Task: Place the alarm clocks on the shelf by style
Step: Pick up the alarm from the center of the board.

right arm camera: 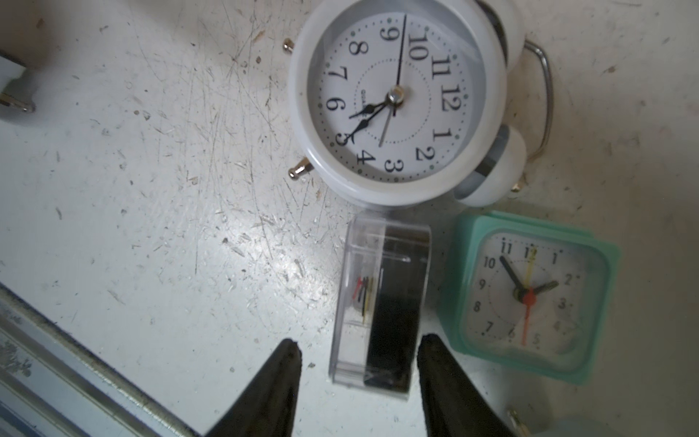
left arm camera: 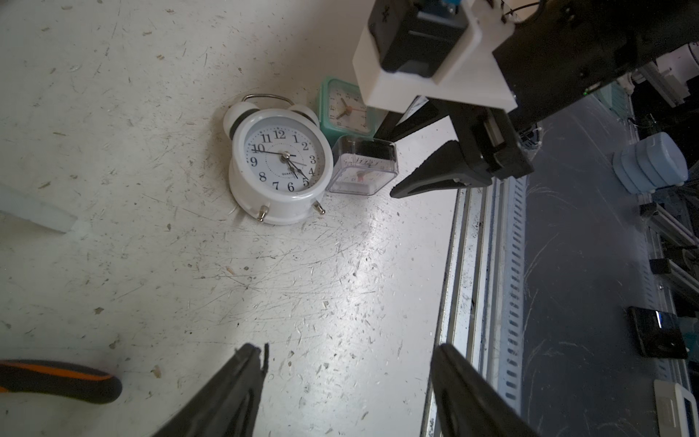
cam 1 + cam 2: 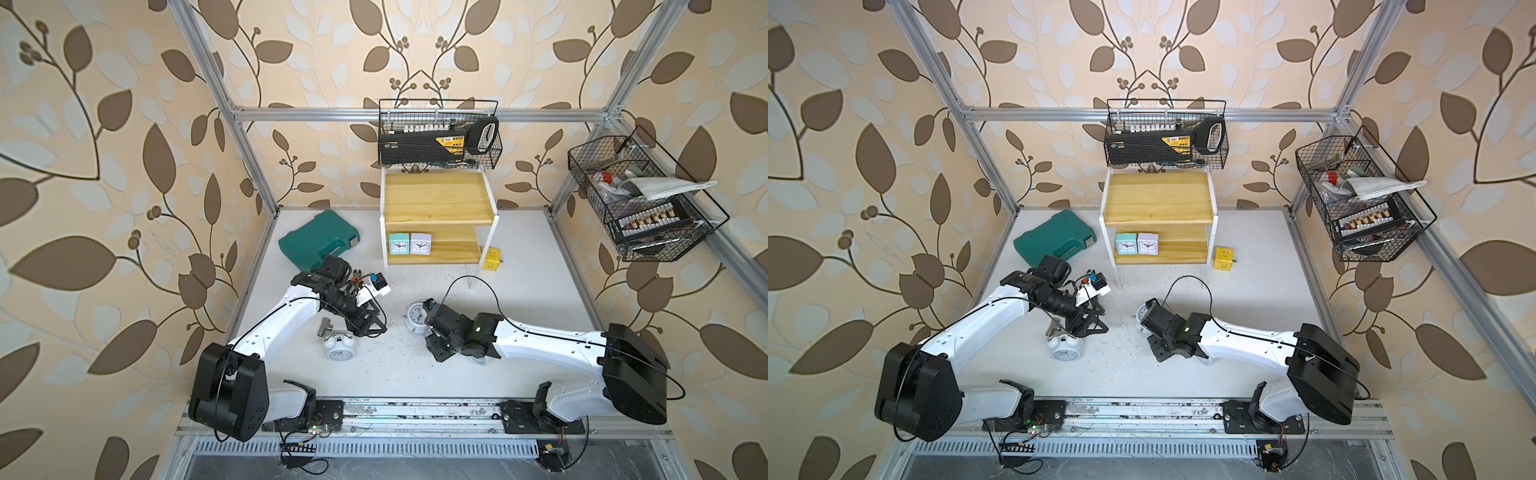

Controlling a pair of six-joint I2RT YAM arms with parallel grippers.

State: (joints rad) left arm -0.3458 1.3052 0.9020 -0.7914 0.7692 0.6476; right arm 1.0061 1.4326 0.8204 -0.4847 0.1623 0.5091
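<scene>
The shelf (image 3: 438, 199) holds a mint clock (image 3: 398, 243) and a lilac clock (image 3: 420, 243) on its lower board. On the table a round white twin-bell clock (image 1: 397, 98) lies face up beside a clear square clock (image 1: 378, 314) and a teal square clock (image 1: 529, 299). My right gripper (image 1: 359, 355) is open. Its fingertips straddle the near end of the clear clock, with a gap on one side. My left gripper (image 2: 348, 363) is open and empty, over bare table to the right of another round white clock (image 3: 340, 348). In both top views my right arm hides the clear and teal clocks.
A green tool case (image 3: 320, 241) lies left of the shelf and a yellow cube (image 3: 492, 259) to its right. Black wire baskets (image 3: 440, 133) (image 3: 640, 199) hang on the frame. Orange-handled pliers (image 2: 56, 380) and a metal fitting (image 3: 325, 326) lie near my left gripper. The rail (image 3: 415, 409) runs along the front.
</scene>
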